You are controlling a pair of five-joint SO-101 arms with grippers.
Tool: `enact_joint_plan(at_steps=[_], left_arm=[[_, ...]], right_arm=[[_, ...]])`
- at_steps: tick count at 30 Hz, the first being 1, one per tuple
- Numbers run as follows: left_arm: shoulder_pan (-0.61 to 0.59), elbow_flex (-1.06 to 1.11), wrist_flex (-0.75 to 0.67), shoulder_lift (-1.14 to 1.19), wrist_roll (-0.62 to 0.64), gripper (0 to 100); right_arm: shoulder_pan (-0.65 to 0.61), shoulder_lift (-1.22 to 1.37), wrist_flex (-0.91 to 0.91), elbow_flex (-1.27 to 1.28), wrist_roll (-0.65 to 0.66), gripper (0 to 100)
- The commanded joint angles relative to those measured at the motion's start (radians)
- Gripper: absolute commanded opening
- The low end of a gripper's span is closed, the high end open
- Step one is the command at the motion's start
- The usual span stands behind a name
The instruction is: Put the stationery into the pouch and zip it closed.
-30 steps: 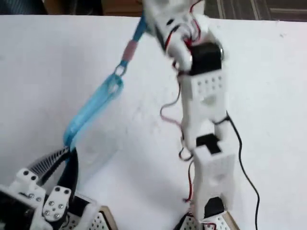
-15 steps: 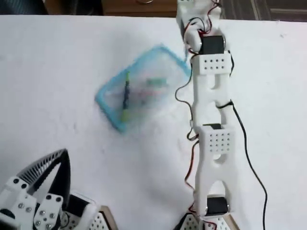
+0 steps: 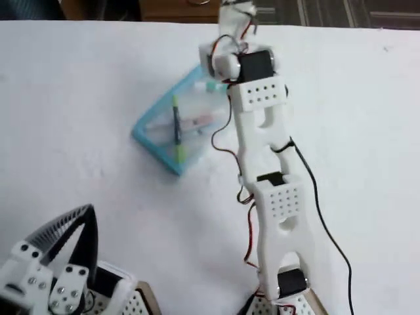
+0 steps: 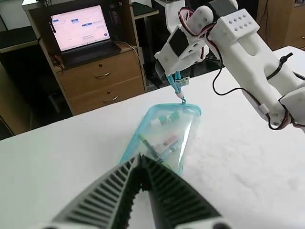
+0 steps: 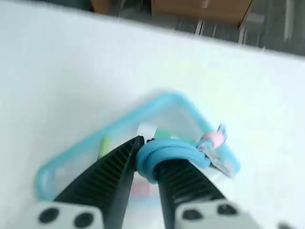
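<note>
A: Pouch [image 3: 156, 128] far corner, high view?
B: Hidden under right arm [image 3: 262, 125]. Strap [image 5: 164, 155] end too.
A: Stationery [image 3: 177, 128]?
B: Blurred in right wrist view, can't name pieces. Zip state too small to tell. Left gripper [image 3: 90, 211] body cut off at bottom edge.

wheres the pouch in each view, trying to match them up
high view: pouch left of centre, beside the outstretched arm.
left wrist view: centre, just past the left gripper.
right wrist view: centre, under the right gripper clamping its blue strap.
shared landmark: green pen inside.
</note>
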Motion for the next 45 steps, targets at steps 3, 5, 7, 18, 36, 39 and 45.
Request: enact_joint_plan(at_steps=[3,5,7,18,36,39,45], left_arm=[[-0.071,0.141,-0.034,0.004,0.008,7],[-0.12,0.178,-0.074,0.004,0.008,12],[-0.199,0.209,-0.121,0.004,0.008,16],[-0.57,0.638,-0.517,-0.002,-0.003,17],[-0.633,0.919,-0.713,-0.004,-0.072,2],[-0.633,0.996,-0.77,-0.005,-0.072,2],[-0.634,1.071,-0.822,-0.005,-0.074,2]], right_arm=[[-0.019,-0.09,0.189,-0.028,0.055,30.7],[-0.024,-0.122,0.189,-0.018,0.071,40.5],[-0.054,-0.174,0.189,-0.014,0.089,41.3],[-0.159,-0.704,0.189,0.618,0.092,17.5],[-0.157,-1.951,-0.128,2.087,0.1,1.9],[-0.157,-2.17,-0.194,2.354,0.109,1.9],[-0.048,-2.557,-0.257,2.61,0.215,1.9]])
